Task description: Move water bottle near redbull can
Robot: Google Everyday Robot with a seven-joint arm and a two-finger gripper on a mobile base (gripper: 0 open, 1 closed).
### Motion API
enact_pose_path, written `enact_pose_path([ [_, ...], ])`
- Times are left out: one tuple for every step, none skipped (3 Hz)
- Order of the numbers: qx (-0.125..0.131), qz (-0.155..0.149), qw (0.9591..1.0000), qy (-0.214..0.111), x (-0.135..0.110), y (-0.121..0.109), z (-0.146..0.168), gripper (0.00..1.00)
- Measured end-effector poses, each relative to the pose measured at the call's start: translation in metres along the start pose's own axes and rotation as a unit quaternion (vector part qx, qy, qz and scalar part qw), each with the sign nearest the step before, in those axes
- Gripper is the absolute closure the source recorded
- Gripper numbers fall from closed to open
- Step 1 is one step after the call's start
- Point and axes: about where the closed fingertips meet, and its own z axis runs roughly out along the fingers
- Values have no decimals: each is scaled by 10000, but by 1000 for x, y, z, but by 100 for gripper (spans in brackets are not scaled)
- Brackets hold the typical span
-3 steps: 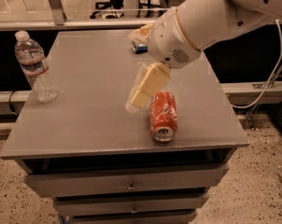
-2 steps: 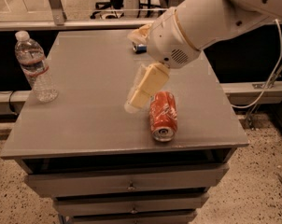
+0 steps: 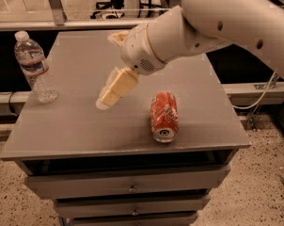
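Observation:
The water bottle [image 3: 36,67], clear and ribbed with a white cap and a red-edged label band, stands upright near the left edge of the grey table [image 3: 76,131]. My gripper [image 3: 109,97] hangs low over the middle of the table, to the right of the bottle and well apart from it. It holds nothing that I can see. The redbull can is hidden, probably behind my arm at the back of the table.
A fatter red-orange soda can [image 3: 164,116] lies on its side right of the gripper, near the front edge. A yellowish bag [image 3: 116,36] peeks out behind my arm at the back. Drawers sit under the tabletop.
My arm has swung left, bringing the gripper closer to the water bottle. The arm now covers the small blue item at the back. Bottle and soda can have not moved.

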Motion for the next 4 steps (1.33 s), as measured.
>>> enact_pose_path([
  [42, 40, 9987, -507, -14, -19, 50, 0],
  [14, 213, 9952, -951, -26, -35, 94, 0],
  [-128, 458, 9903, -1307, -40, -40, 126, 0],
  [-360, 693, 9831, -1657, -58, -39, 152, 0],
])
